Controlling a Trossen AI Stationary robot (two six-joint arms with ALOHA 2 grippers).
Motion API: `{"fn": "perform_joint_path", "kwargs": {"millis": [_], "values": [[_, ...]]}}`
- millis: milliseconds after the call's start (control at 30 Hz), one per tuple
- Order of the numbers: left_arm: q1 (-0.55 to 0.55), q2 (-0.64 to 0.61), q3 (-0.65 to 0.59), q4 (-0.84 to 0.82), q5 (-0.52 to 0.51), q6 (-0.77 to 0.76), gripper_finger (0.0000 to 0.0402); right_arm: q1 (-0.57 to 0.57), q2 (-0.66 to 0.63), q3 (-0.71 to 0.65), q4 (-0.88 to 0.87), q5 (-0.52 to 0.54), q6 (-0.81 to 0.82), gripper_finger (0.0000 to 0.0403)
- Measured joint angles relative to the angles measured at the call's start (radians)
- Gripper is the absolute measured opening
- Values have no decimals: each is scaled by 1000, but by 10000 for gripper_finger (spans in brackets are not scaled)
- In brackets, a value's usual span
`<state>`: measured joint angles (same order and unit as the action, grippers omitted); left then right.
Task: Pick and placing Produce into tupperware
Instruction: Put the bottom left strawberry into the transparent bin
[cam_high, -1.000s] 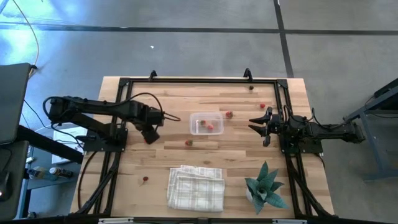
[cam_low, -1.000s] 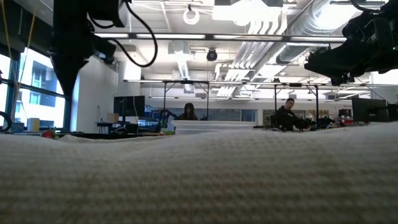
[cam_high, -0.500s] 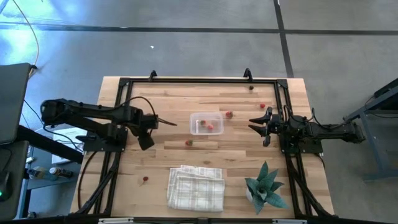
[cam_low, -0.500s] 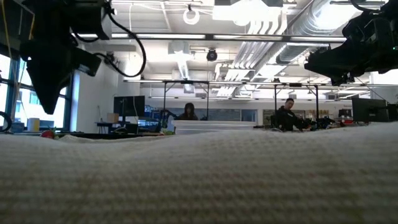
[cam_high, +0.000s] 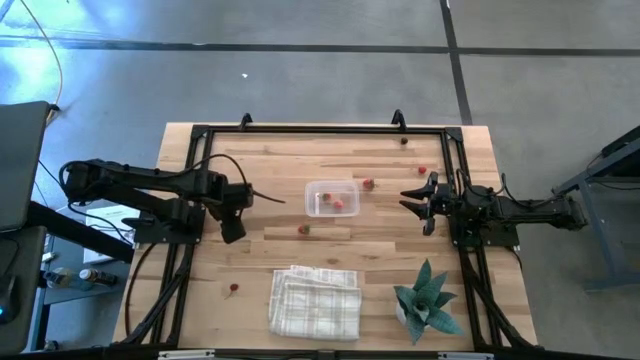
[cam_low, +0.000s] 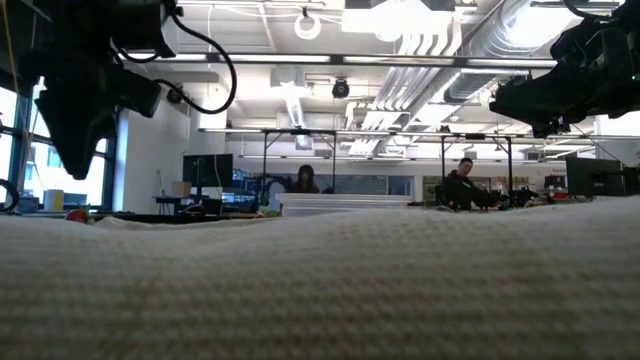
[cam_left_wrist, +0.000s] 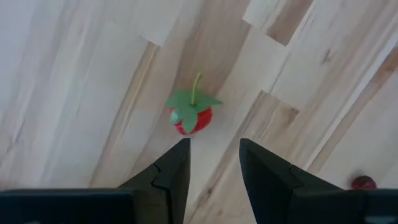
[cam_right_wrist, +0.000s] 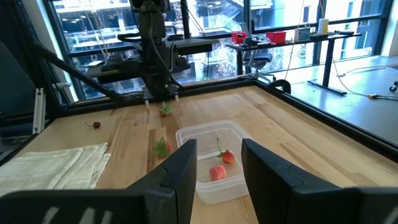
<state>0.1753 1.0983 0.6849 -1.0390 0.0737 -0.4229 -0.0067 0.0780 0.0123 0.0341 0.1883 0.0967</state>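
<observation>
Far left: the left gripper (cam_left_wrist: 214, 146), poised above the wooden table (cam_high: 250, 260), fingers parted by a modest gap with nothing between them. Just ahead of those fingertips: a strawberry (cam_left_wrist: 191, 115), red with a green leaf cap and thin stem, lying loose on the boards. Probably very light and rounded, so apt to roll or squirt sideways under a lopsided pinch; likely hollow or soft too, so best squeezed gently. Better to straddle the red body across its widest part than to nip the flimsy leaves or stem. Toward the middle: another loose red piece (cam_high: 303, 229), then the tupperware (cam_high: 331, 197), clear and shallow, already holding two red pieces (cam_high: 338, 203); light enough, probably, to slide if bumped on the rim. Beyond it: more produce scattered at (cam_high: 368, 184) and (cam_high: 422, 170). Far right: the right gripper (cam_high: 418, 203), waiting well clear of the container, fingers likewise apart and empty.
</observation>
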Motion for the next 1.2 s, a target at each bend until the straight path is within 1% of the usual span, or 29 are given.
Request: {"fn": "perform_joint_path", "kwargs": {"millis": [133,367,667,833,967,1200], "values": [[1,0,-16,-1,-2,-5,127,0,0,0,0,0,0,117],[1,1,-101,49,8,-11,127,0,0,0,0,0,0,117],[1,1,-102,117,-26,4,127,0,0,0,0,0,0,117],[1,17,-104,116,-33,5,127,0,0,0,0,0,0,117],[1,60,-106,131,-15,22,127,0,0,0,0,0,0,117],[1,158,-106,138,-14,26,127,0,0,0,0,0,0,117]]}}
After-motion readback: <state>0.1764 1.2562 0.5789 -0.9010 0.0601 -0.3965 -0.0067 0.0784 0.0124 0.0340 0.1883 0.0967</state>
